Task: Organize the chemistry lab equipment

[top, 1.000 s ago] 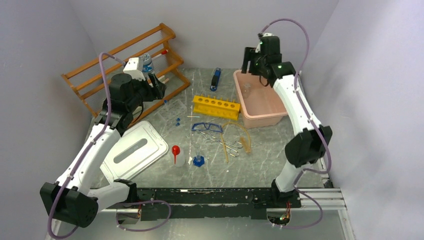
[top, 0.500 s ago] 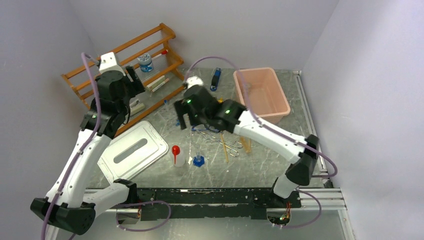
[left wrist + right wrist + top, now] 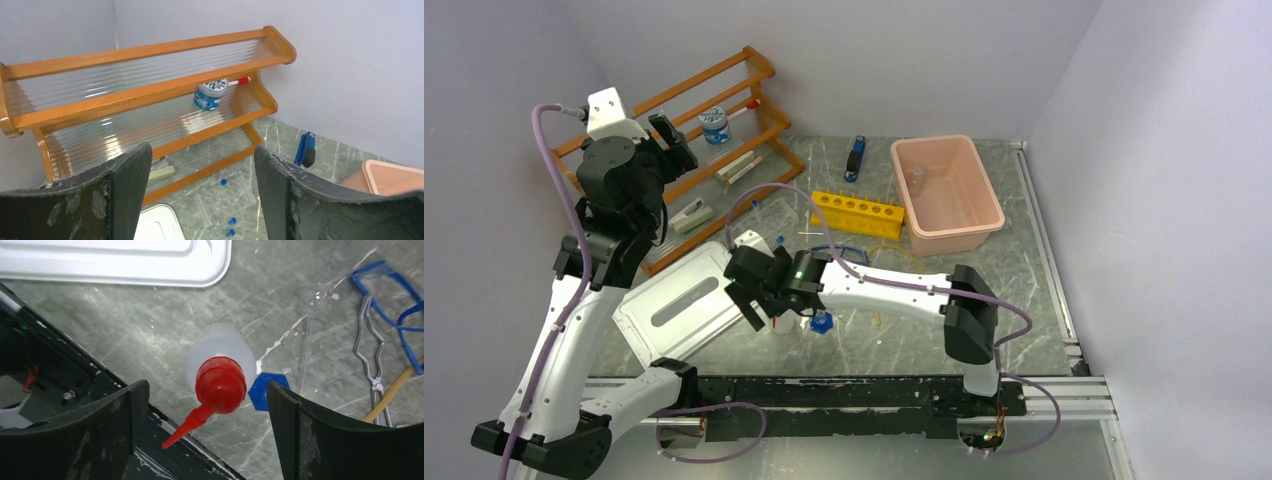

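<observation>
Grey marbled table (image 3: 1024, 290). Right gripper (image 3: 207, 430) held spread over upright red-capped squeeze bottle (image 3: 220, 384), blue-based glass cylinder just beside. Left gripper (image 3: 199, 195) held spread, raised before wooden rack (image 3: 150, 50); jar (image 3: 210, 94) label unreadable.

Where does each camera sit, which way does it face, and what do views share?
Top external: above and behind the bases, looking down on the table; both arms show.
Left wrist: raised high, facing the wooden rack and back wall; open left fingers frame it.
Right wrist: low, looking down on the red-capped squeeze bottle; open right fingers flank it.
Shared: top and left wrist both see the wooden rack and pink bin.
</observation>
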